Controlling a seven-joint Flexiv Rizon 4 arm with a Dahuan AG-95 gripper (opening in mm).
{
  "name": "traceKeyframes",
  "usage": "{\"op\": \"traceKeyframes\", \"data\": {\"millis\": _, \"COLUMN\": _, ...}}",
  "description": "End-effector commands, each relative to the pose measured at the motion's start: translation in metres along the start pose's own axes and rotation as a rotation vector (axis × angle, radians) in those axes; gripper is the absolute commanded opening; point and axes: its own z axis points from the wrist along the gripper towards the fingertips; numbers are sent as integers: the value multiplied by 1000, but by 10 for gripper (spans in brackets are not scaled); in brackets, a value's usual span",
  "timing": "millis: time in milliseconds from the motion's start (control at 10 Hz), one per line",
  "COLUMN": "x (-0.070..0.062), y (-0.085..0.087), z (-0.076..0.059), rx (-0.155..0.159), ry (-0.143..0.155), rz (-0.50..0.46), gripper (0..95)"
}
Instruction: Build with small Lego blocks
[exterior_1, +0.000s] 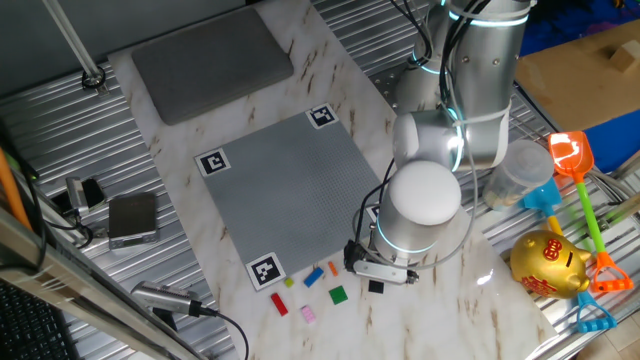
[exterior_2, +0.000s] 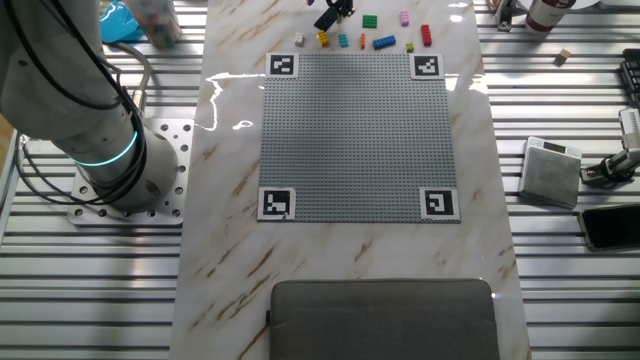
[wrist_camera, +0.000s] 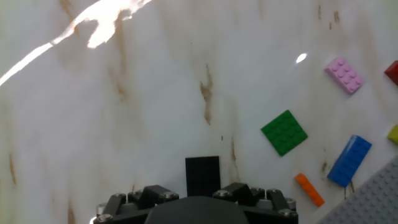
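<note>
- Hand view: black block flat on the marble table, right in front of the gripper, long axis running away from the camera.
- Green block, blue block, orange block, pink block lie on the table beside the grey baseplate.
- Fixed views: arm hides the fingers; can't tell how wide the gripper is or whether it holds anything.

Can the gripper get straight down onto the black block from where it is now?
Probably yes. The black block lies flat on bare marble just ahead of the gripper, apart from the green block; nothing sits between.
</note>
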Motion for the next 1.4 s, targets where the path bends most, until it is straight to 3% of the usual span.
{"op": "traceKeyframes", "data": {"millis": 100, "x": 0, "y": -1, "z": 2, "rx": 1, "ry": -3, "rz": 2, "gripper": 760}}
{"op": "traceKeyframes", "data": {"millis": 1400, "x": 0, "y": -2, "z": 10, "rx": 11, "ry": -7, "rz": -1, "gripper": 760}}
